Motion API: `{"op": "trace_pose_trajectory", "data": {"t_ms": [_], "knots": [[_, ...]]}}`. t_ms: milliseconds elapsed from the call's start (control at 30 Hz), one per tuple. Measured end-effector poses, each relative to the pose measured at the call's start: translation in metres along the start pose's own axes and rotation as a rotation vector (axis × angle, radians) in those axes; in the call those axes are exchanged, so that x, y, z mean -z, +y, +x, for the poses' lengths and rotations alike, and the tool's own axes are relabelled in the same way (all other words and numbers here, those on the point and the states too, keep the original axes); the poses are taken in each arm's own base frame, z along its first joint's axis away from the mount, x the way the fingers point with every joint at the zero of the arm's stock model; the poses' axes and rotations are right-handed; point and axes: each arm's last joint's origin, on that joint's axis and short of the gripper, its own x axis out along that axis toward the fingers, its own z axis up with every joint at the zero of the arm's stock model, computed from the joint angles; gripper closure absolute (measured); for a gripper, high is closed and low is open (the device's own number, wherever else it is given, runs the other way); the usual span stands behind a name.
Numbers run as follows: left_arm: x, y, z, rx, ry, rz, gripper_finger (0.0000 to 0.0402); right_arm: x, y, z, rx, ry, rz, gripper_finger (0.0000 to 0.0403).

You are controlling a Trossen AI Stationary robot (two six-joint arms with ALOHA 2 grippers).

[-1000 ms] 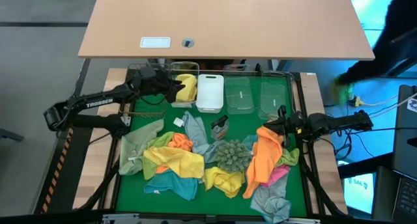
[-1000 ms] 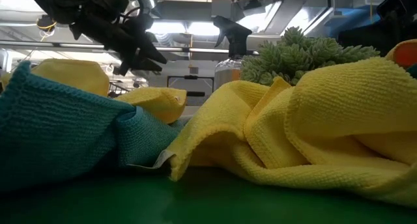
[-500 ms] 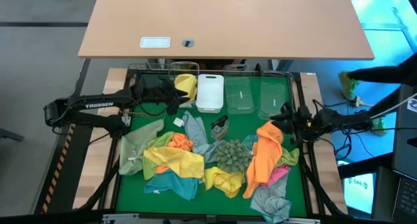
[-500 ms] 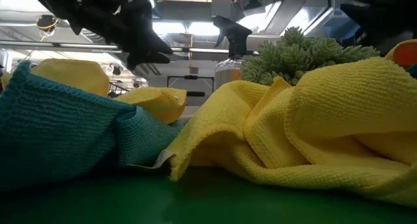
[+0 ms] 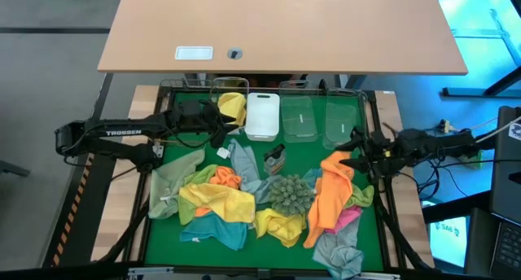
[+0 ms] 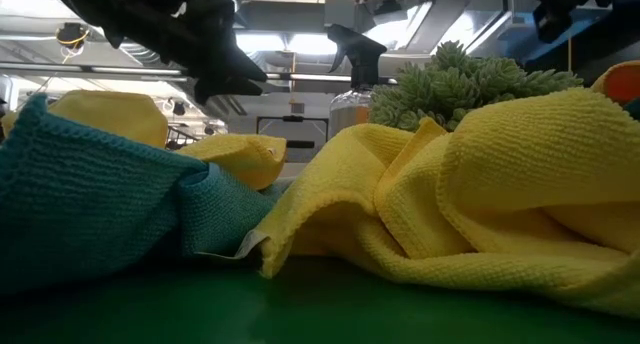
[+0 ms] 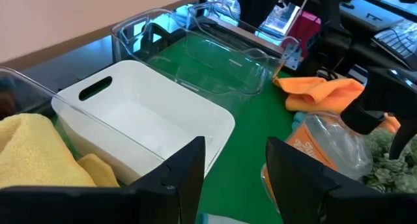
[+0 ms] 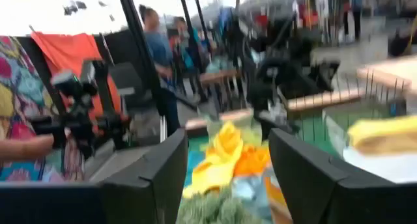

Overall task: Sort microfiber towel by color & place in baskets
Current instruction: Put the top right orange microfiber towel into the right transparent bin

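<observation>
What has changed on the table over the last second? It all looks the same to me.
The left gripper has pulled back from the basket holding the yellow towel toward the towel pile, fingers open and empty. The right gripper has edged slightly toward the table's right edge, beside the orange towel. The towels, the white basket, the clear baskets and the spiky ball stayed put.

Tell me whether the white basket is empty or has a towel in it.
Empty: the white basket shows only its bare floor in the left wrist view; the yellow towel lies in the neighbouring bin.
</observation>
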Motion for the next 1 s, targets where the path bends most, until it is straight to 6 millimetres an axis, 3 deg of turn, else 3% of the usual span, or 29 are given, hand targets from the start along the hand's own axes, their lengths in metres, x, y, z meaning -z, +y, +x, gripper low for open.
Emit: {"op": "trace_pose_trajectory", "data": {"t_ms": [533, 700, 1000], "knots": [[0.004, -0.012, 0.000, -0.015, -0.001, 0.073, 0.0247, -0.040, 0.014, 0.047, 0.281, 0.736, 0.180, 0.0198], [0.006, -0.015, 0.000, -0.005, 0.006, 0.078, 0.0247, -0.031, 0.013, 0.060, 0.375, 0.977, 0.168, 0.0198], [0.008, -0.019, 0.000, 0.010, 0.020, 0.086, 0.0247, 0.009, 0.004, 0.081, 0.529, 1.359, 0.157, 0.0198]]}}
